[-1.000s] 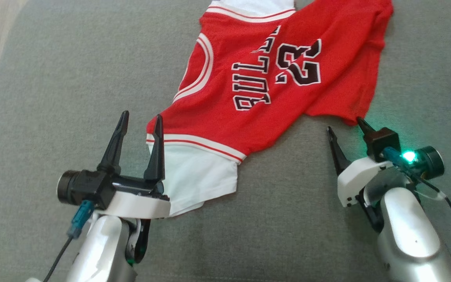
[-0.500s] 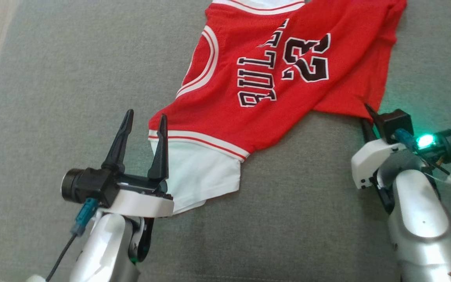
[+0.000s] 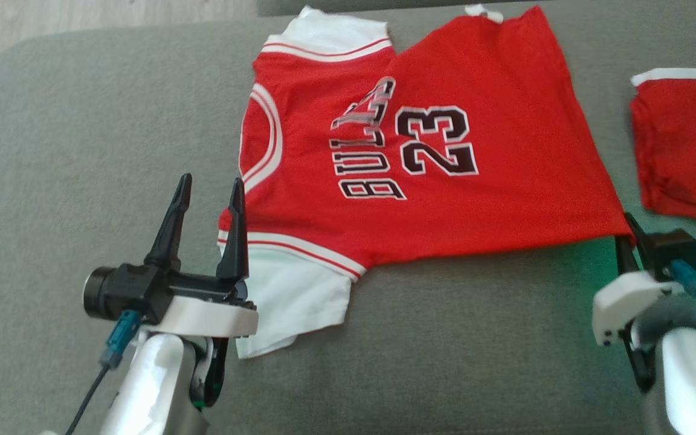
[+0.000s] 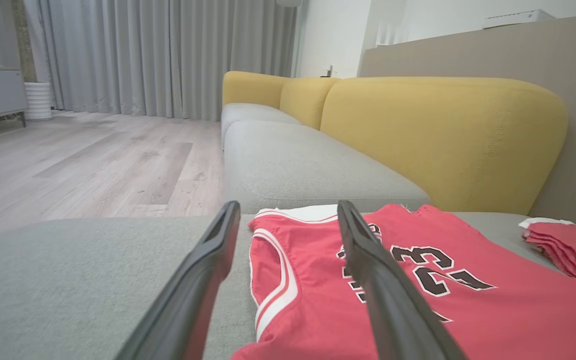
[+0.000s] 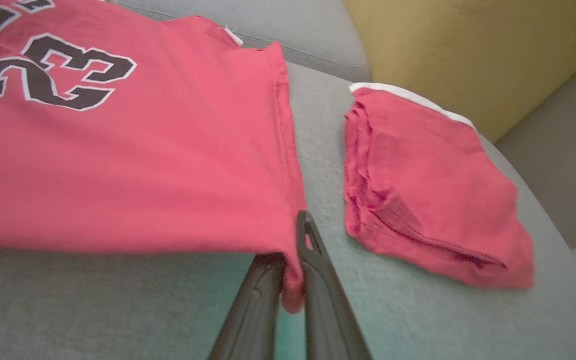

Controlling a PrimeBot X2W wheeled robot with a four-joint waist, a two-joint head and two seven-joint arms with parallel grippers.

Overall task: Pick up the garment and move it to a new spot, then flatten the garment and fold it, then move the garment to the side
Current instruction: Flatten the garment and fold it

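A grey fabric sofa seat [image 3: 82,121] with a yellow padded backrest [image 4: 443,135] stood beside pale wood flooring [image 4: 93,160]; a red jersey with white sleeves and a black number 23 [image 3: 444,199] lay spread across the middle of the seat; the right gripper [image 3: 626,232] was clamped tight on its near right hem corner, that corner raised off the cushion; the left gripper [image 3: 211,181] hung with jaws wide apart at the near left sleeve, holding nothing; a folded red cloth with a white edge [image 3: 680,151] lay near the jersey's right side, apart from it.
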